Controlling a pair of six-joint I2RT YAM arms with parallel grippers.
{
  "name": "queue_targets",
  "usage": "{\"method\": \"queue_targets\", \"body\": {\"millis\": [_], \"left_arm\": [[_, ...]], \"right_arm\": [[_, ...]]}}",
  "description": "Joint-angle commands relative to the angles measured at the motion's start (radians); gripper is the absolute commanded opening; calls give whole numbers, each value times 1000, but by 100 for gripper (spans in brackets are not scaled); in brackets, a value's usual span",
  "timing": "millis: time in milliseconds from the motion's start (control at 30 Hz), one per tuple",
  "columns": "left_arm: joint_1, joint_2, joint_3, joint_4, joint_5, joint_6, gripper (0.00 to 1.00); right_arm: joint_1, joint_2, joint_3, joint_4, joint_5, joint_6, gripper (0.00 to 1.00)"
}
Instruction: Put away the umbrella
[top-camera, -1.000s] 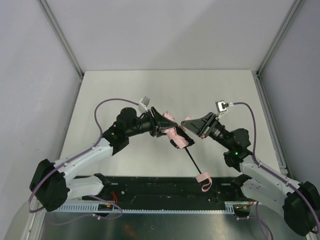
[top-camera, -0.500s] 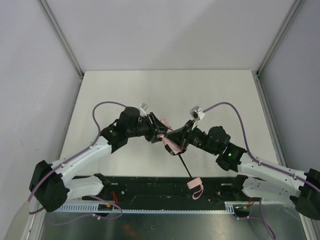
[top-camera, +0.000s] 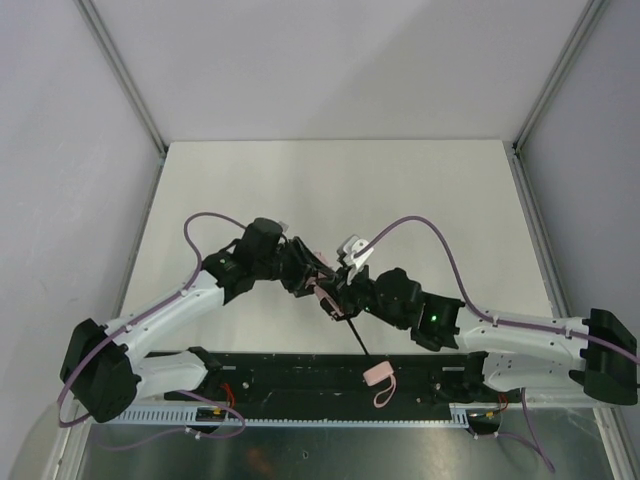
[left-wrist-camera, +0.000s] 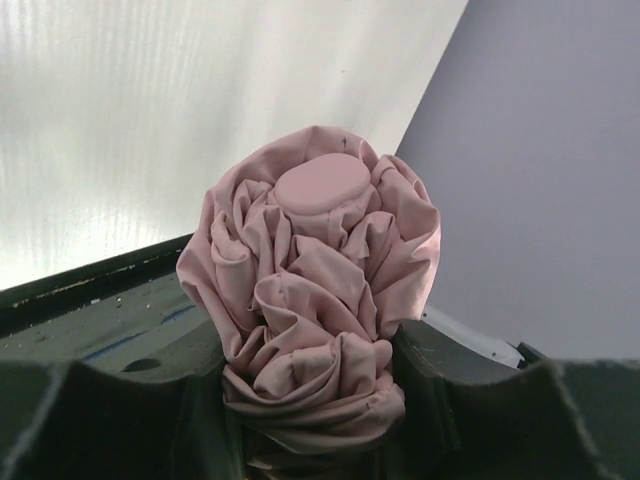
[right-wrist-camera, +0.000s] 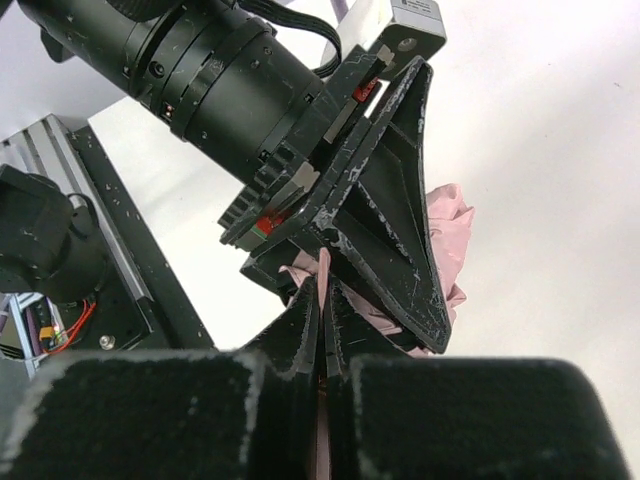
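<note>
Your right arm has swung in leftward, so compacting looks underway. Nearest, the umbrella (left-wrist-camera: 310, 300) trails its handle (top-camera: 377, 372) over the base rail (top-camera: 260, 372). Farther up, the right gripper (top-camera: 343, 293), pressed shut, meets the bunched canopy, clasped half-wide by the left gripper (top-camera: 310, 283). No container shows beyond.

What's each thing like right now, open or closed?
umbrella: closed, fabric scrunched up, held off the table.
shaft: extended, not pushed in.
left gripper: shut on the umbrella's bunched fabric.
right gripper: shut, pinching a thin bit of the umbrella's pink fabric.
</note>
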Motion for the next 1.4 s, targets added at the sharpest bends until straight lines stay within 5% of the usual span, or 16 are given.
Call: {"method": "queue_targets", "body": {"millis": [0, 333, 500, 767, 900, 1000, 1167, 1367], "left_arm": [[-8, 8, 74, 131, 48, -134, 0], [43, 25, 93, 131, 73, -191, 0], [50, -4, 112, 131, -21, -89, 0], [55, -41, 171, 132, -342, 432, 0], [34, -86, 173, 176, -557, 702, 0], [-5, -151, 104, 361, -672, 924, 0], [-53, -242, -92, 798, -638, 1203, 0], [-172, -160, -214, 947, -659, 1362, 0]], "right_arm": [[72, 55, 27, 125, -96, 29, 5], [119, 103, -11, 58, -29, 45, 19], [109, -6, 50, -22, -154, 105, 41], [96, -113, 333, -170, -458, 263, 66], [45, -192, 370, -329, -270, 263, 71], [-42, -231, 374, -478, -114, 277, 73], [-201, -239, 366, -617, -104, 301, 73], [-235, -258, 327, -613, -115, 307, 73]]}}
